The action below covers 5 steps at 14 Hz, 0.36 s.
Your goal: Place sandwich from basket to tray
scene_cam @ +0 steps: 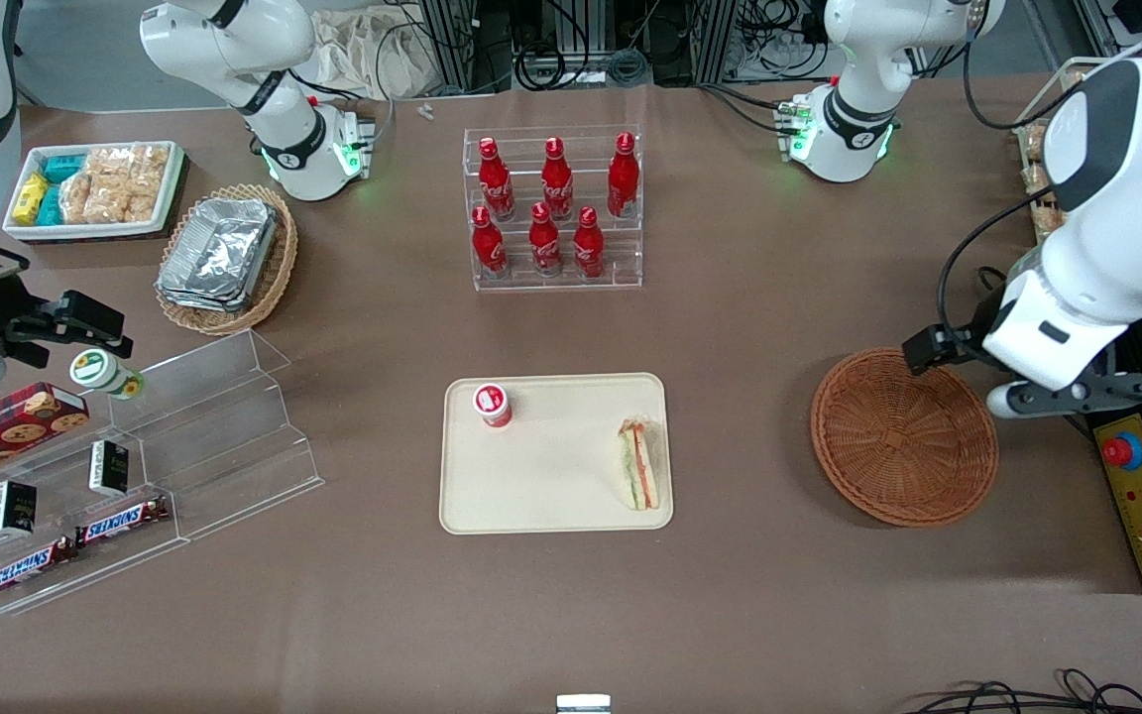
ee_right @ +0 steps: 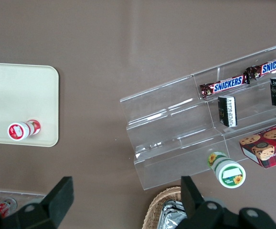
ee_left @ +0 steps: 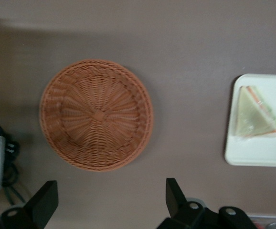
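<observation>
Front view: the sandwich lies flat on the tray, close against the tray's edge nearest the working arm's end of the worktop. A small red-and-white cup stands upright on the same tray, well apart from the sandwich, toward the parked arm's end. The basket sits on the worktop beside the tray, toward the working arm's end, not touching it; nothing lies in it. The gripper hangs above the basket's rim, at the side farther from the front camera.

Wrist view of the working arm: the jaws are spread wide and hold nothing, with the two dark fingers well apart. The basket shows its bare woven bottom. The sandwich rests near one edge of the tray.

Farther from the front camera than the tray, a clear rack holds six red bottles.
</observation>
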Available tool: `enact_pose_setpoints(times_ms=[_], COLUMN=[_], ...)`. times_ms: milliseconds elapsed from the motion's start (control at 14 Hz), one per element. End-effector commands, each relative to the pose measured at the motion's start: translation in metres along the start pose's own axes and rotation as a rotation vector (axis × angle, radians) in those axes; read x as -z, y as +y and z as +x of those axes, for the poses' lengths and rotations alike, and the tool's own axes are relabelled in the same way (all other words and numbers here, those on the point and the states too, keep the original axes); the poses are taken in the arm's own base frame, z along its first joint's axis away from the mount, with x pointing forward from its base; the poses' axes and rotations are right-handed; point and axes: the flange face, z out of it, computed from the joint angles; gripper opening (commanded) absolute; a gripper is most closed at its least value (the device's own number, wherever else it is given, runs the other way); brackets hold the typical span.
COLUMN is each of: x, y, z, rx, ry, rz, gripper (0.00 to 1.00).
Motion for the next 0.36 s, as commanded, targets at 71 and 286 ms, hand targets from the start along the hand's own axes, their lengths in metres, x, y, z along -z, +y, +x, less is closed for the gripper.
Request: enact_pose_setpoints(times_ms=[71, 286], x=[-0.004, 0.0], y=[-0.026, -0.026], z=[-0.023, -0.016], rx=[-0.104, -0.125], ry=[0.026, 0.003], rz=[-0.001, 0.015], gripper=[1.0, 1.0])
